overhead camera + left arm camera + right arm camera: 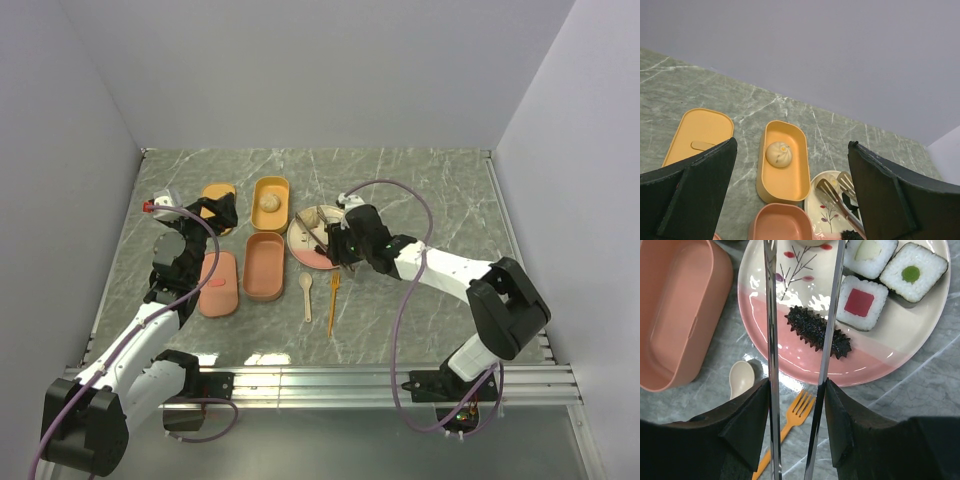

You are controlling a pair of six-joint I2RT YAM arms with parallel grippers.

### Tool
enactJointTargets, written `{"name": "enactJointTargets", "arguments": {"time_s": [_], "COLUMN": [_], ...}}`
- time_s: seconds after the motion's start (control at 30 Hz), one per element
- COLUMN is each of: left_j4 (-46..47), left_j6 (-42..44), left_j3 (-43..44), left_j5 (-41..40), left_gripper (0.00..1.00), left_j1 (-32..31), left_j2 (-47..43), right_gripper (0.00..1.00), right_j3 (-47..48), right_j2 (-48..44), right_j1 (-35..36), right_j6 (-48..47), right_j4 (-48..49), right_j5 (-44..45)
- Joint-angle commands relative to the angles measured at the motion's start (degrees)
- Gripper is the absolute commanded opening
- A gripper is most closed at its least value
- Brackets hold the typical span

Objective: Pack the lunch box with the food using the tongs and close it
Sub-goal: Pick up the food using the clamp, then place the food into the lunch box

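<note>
My right gripper (pixel 797 390) is closing on the grey metal tongs (pixel 771 335), whose two arms reach out apart over the cream-and-pink plate (pixel 765 270). On that plate lie a dark brown spiky piece (pixel 810 327) between the tong arms and three sushi rolls, one red-centred (pixel 859 302) and one green-centred (pixel 911 274). The tong tips (pixel 832 191) sit at a beige ball (pixel 828 181) on the plate. Another beige ball (pixel 778 154) lies in the orange lunch box tray (pixel 795 187). My left gripper (pixel 792 145) hangs open above the trays, holding nothing.
An orange lid (pixel 217 198) lies left of the orange tray (pixel 255 205). A pink tray (pixel 264 268) and a pink lid (pixel 218 285) sit in front. A beige spoon (pixel 306 295) and an orange fork (pixel 333 300) lie near the plate (pixel 297 246).
</note>
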Motion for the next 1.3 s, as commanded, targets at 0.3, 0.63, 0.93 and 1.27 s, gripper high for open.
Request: {"name": "enactJointTargets", "arguments": {"time_s": [0.3, 0.63, 0.93, 1.27], "left_j4": [1.99, 2.07, 2.07, 1.99], "left_j6": [-0.2, -0.38, -0.2, -0.03], "left_j3": [0.08, 0.0, 0.0, -0.09], "left_j5": [1.05, 1.31, 1.05, 0.61], "left_gripper": [0.99, 0.99, 0.99, 0.99], "left_j1": [0.16, 0.16, 0.16, 0.16], "left_j2": [-1.32, -1.32, -1.32, -1.32], "right_gripper": [0.33, 0.33, 0.33, 0.33], "right_j3": [4.59, 8.9, 13.73, 17.87], "right_j2": [1.87, -4.19, 1.06, 7.58], "right_j1": [0.3, 1.53, 2.85, 3.03], "right_j6": [0.19, -2.36, -3.68, -3.85], "right_j4": [-3.56, -4.35, -3.12, -2.77], "right_j5": [0.12, -2.52, -8.67, -11.49]}}
